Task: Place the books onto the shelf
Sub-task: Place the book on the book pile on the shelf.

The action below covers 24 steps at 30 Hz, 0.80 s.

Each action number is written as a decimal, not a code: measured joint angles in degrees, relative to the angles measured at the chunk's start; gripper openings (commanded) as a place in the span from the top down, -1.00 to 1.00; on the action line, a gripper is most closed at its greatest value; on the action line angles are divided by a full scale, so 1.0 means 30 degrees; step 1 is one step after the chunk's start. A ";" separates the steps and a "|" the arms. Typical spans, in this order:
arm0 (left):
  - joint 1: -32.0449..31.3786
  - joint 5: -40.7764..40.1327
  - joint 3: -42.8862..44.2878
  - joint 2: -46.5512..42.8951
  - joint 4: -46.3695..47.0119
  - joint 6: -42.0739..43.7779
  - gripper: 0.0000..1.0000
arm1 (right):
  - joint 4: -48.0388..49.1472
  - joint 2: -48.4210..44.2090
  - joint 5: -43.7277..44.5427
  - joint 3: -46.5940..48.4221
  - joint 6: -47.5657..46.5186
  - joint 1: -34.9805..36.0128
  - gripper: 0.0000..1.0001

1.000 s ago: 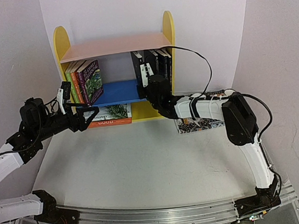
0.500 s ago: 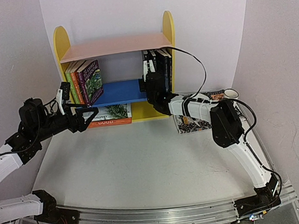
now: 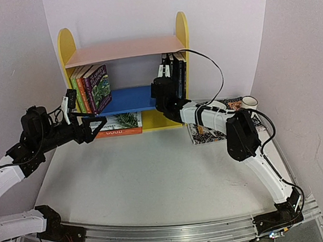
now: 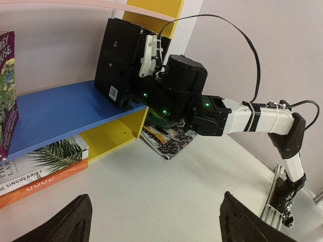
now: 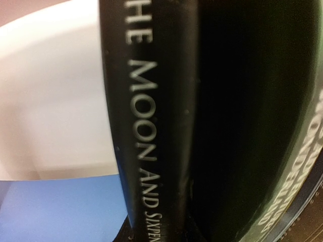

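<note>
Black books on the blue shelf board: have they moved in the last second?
Yes. The black books slid right, closing up against the right yellow side panel, with the right gripper on them.

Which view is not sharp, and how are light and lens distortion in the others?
Right wrist view: too close, so the lettering on the black book spine is soft and the right half is nearly black. Left wrist view: sharp on the shelf; only the left gripper tips are dark and blurred. Top view: even light, soft shadows; the rail bows from the wide lens.
</note>
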 measured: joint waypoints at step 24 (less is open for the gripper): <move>0.0000 0.0270 0.0000 0.0000 -0.0131 -0.0080 -0.77 | -0.2033 -0.0015 0.0299 0.0699 0.2280 -0.0124 0.59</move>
